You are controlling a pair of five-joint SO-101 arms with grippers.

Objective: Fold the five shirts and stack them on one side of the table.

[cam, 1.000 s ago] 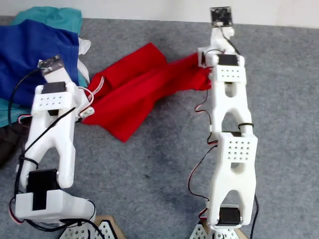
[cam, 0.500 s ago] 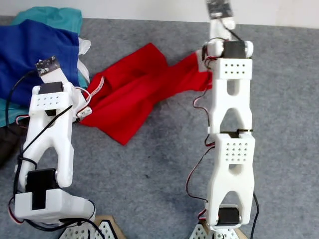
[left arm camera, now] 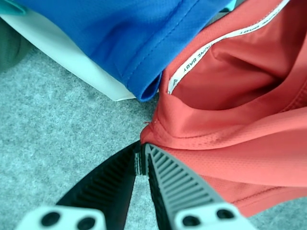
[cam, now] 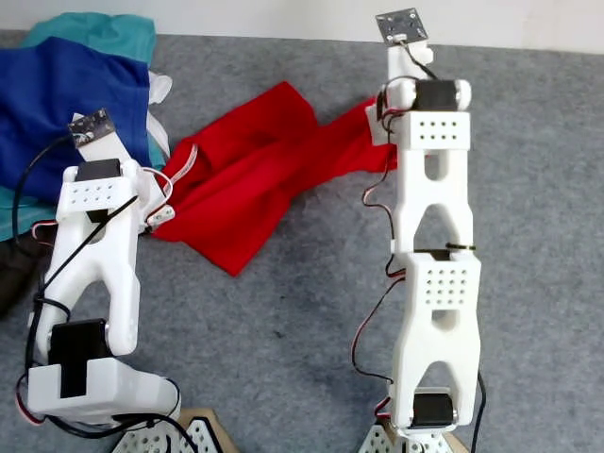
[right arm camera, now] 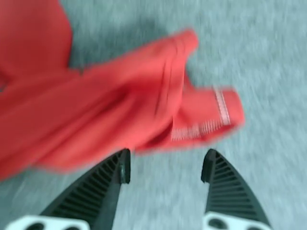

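Logging from the remote desk, item by item.

Red shirt (cam: 250,179): rumpled and unfolded across the far middle of the table (cam: 283,330), running from the left arm's wrist to the right arm's. The collar end, with its white neck tape, is toward the left arm. A sleeve with white stitching is toward the right.

Left gripper (left arm camera: 142,155): jaws pressed together, pinching the red shirt's hem edge at their tips, low over the table.

Right gripper (right arm camera: 167,157): jaws wide apart with nothing between them. I see it over the table just beside the sleeve end, not touching it.

Blue shirt (cam: 66,104): heaped at the far left over a teal shirt (cam: 94,28) and a white cloth (cam: 159,90). In the left wrist view its hem lies just beside the red collar.

Change noted: a second ago the right arm (cam: 434,236) had its wrist at the shirt's right end. Since then its gripper has drawn back a little from the table's far edge. The sleeve end lies about where it was. The left arm (cam: 94,245) slid slightly leftward early in that second. I see no shift in it over the last half second, and the shirt's near corner has barely moved.
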